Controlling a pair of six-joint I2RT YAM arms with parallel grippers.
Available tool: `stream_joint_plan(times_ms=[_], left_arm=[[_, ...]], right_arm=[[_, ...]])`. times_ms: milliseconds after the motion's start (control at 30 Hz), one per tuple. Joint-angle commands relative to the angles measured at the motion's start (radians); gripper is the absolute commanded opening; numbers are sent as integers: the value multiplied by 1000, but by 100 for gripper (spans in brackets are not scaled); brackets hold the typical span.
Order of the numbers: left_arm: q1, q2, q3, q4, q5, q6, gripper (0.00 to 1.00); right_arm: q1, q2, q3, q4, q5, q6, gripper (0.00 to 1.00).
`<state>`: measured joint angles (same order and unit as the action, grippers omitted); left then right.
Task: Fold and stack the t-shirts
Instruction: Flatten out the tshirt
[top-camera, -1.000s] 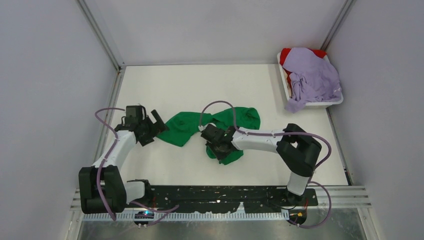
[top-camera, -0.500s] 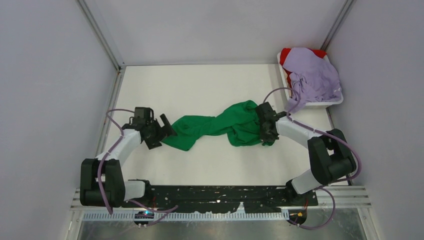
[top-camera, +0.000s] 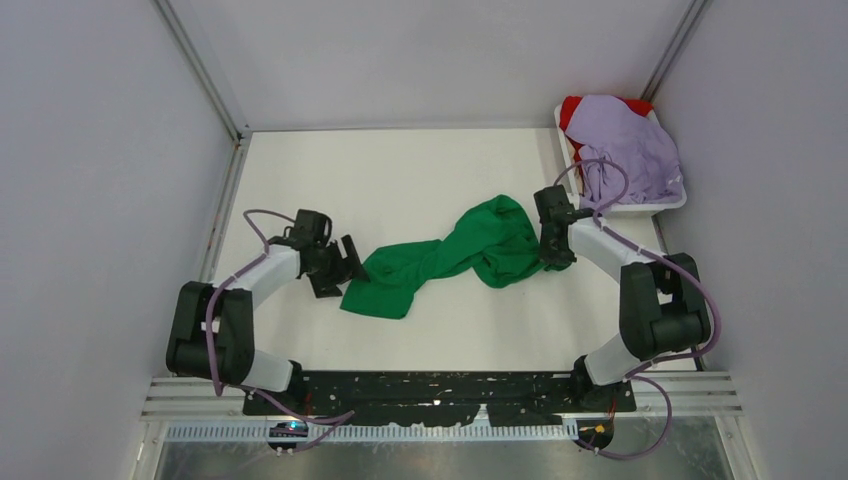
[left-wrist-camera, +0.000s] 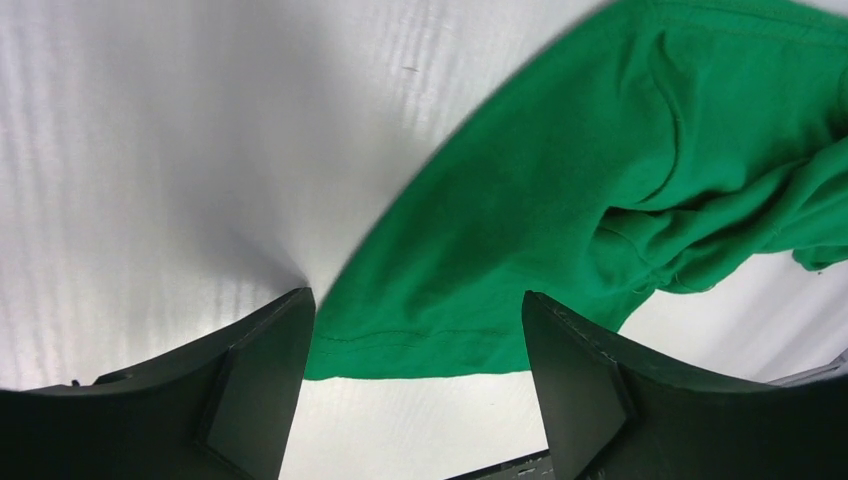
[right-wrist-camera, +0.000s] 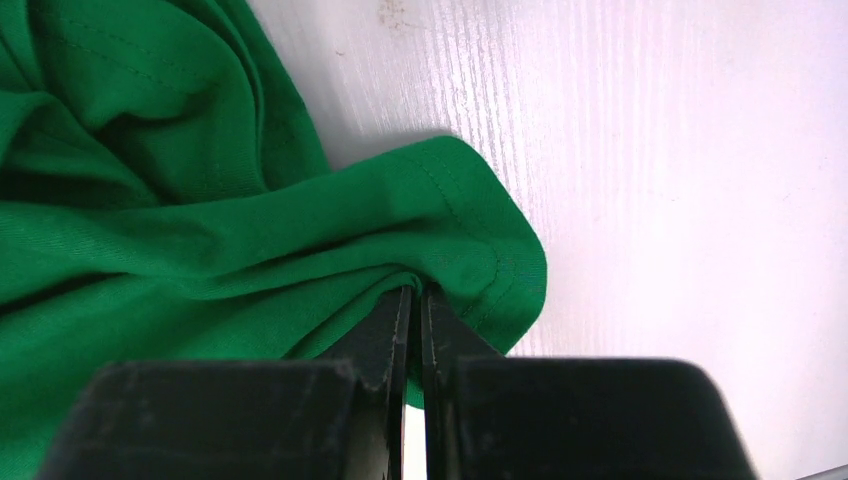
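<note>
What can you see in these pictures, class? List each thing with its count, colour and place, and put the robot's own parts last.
bright green cloth t-shirt: one, green, twisted and stretched across the middle of the table between the two pincers
pale lavender cloth t-shirt: one, lavender, heaped in the tray on top of the red one
red cloth t-shirt: one, red, in the tray under the lavender one, only its edges showing
white rectangular tray: one, white, far right corner of the table
flat white table: one, white, under everything
left pincer: one, black, open, the green shirt's hem between its fingers
right pincer: one, black, shut on the green shirt's right end
robot arms: two, black and white with purple cables, left and right
</note>
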<state>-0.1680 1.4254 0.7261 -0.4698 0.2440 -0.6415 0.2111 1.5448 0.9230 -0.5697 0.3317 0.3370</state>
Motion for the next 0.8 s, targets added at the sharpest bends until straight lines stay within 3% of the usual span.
stream_joint_plan(times_ms=[0, 367, 533, 767], left_arm=[[-65, 38, 48, -41, 19, 37, 77], [-234, 5, 0, -148, -118, 39, 74], [-341, 71, 25, -125, -202, -36, 62], [-497, 177, 51, -140, -307, -96, 54]], right_arm=[[1, 2, 17, 20, 15, -20, 5], [0, -41, -4, 12, 13, -24, 5], [2, -78, -29, 36, -14, -31, 6], [1, -146, -87, 53, -11, -26, 6]])
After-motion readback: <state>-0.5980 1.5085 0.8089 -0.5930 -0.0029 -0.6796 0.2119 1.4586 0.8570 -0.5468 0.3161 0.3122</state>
